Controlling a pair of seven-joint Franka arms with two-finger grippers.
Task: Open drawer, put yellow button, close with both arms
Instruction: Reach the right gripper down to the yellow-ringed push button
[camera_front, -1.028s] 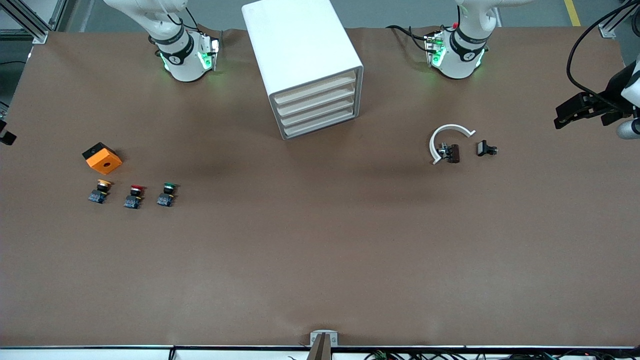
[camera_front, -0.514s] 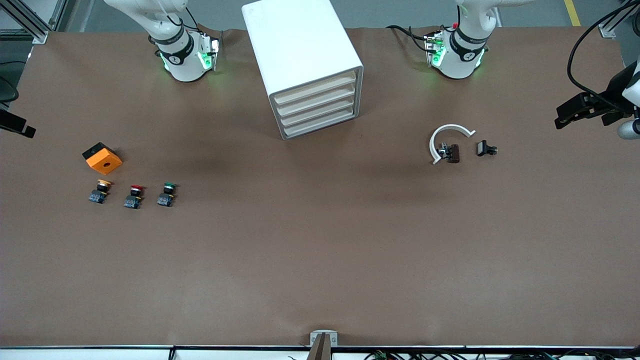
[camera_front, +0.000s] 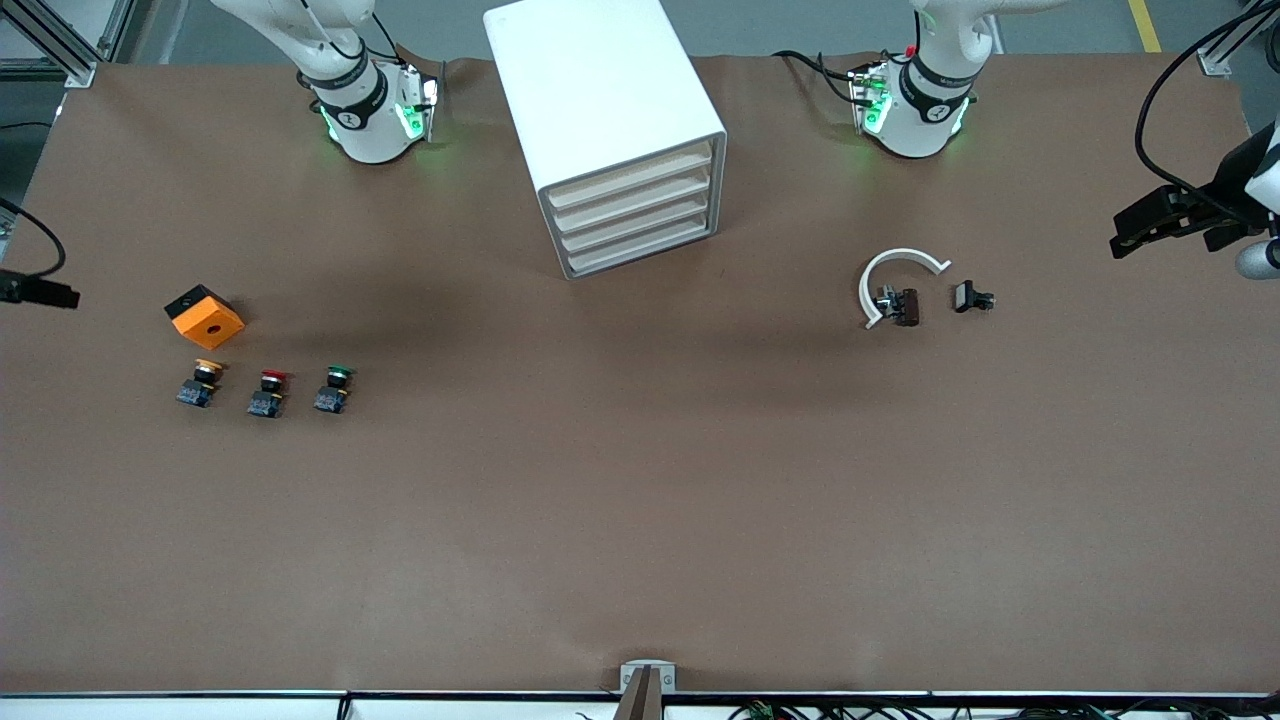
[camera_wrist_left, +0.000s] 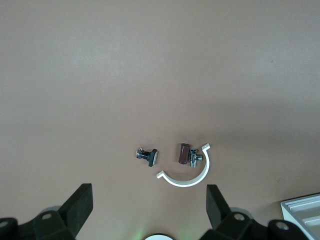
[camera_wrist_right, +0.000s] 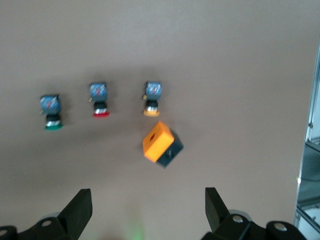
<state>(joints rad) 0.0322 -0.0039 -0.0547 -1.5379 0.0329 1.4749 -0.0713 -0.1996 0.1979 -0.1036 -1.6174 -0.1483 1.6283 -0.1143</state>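
The white cabinet (camera_front: 600, 90) stands between the two arm bases with all four drawers shut; the drawer (camera_front: 632, 177) is the uppermost. The yellow button (camera_front: 203, 381) stands toward the right arm's end of the table, beside the red-capped and green-capped ones; it also shows in the right wrist view (camera_wrist_right: 152, 99). My right gripper (camera_wrist_right: 147, 210) is open and empty, high over the table by the orange cube. My left gripper (camera_wrist_left: 148, 207) is open and empty, high over the left arm's end of the table; it shows in the front view (camera_front: 1135, 228).
An orange cube with a hole (camera_front: 204, 316) sits just farther from the front camera than the buttons. The red button (camera_front: 268, 391) and the green button (camera_front: 333, 388) stand in a row with the yellow one. A white curved piece (camera_front: 893, 271), a brown part (camera_front: 906, 306) and a black part (camera_front: 971, 297) lie toward the left arm's end.
The black part of the right arm's hand at the front view's edge has shifted lower and a little inward. The left arm has barely moved. Nothing on the table has moved.
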